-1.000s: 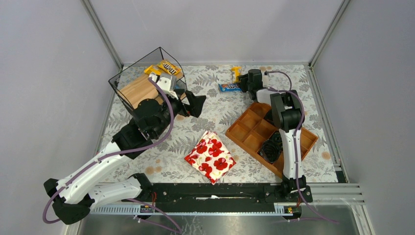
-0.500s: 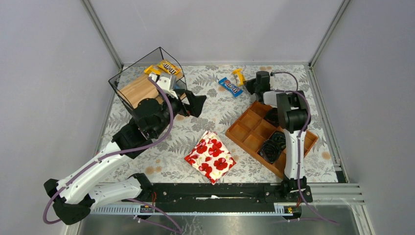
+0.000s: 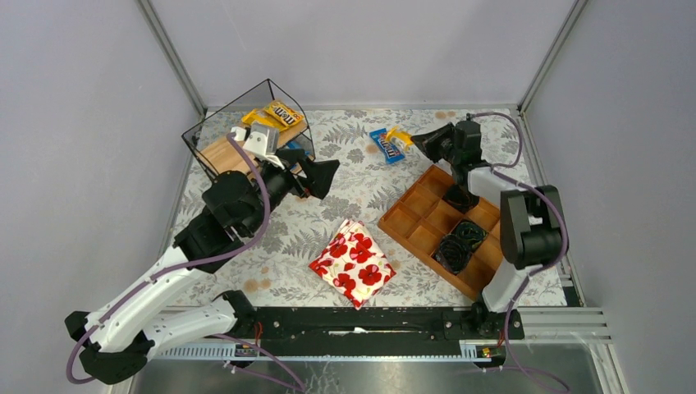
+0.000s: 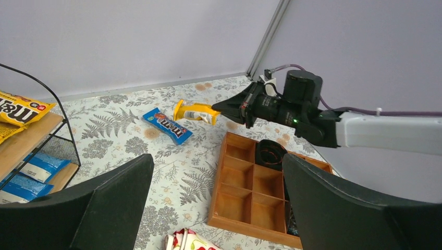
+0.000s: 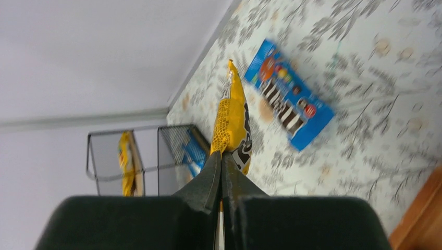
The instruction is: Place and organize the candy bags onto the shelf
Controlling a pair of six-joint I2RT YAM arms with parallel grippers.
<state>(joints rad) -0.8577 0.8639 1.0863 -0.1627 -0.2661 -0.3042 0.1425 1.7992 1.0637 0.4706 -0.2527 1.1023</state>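
Note:
My right gripper (image 3: pixel 418 139) is shut on the end of a yellow candy bag (image 3: pixel 400 135), held above the table at the far middle; in the right wrist view the bag (image 5: pixel 232 121) hangs from the closed jaws. A blue candy bag (image 3: pixel 386 145) lies flat just beside it and also shows in the left wrist view (image 4: pixel 168 125). The shelf (image 3: pixel 244 139) stands at the far left with yellow bags (image 3: pixel 283 114) on its top board and blue ones (image 4: pixel 31 172) lower down. My left gripper (image 3: pixel 322 176) is open and empty just right of the shelf.
A reddish-brown compartment tray (image 3: pixel 427 222) lies at the right with a black coiled item (image 3: pixel 460 242) in it. A white pouch with red poppies (image 3: pixel 353 263) lies in the near middle. Frame posts stand at the far corners.
My right gripper has lifted the yellow bag, its arm now stretched out lower. The blue bag has shifted and turned. My left arm drew back a little.

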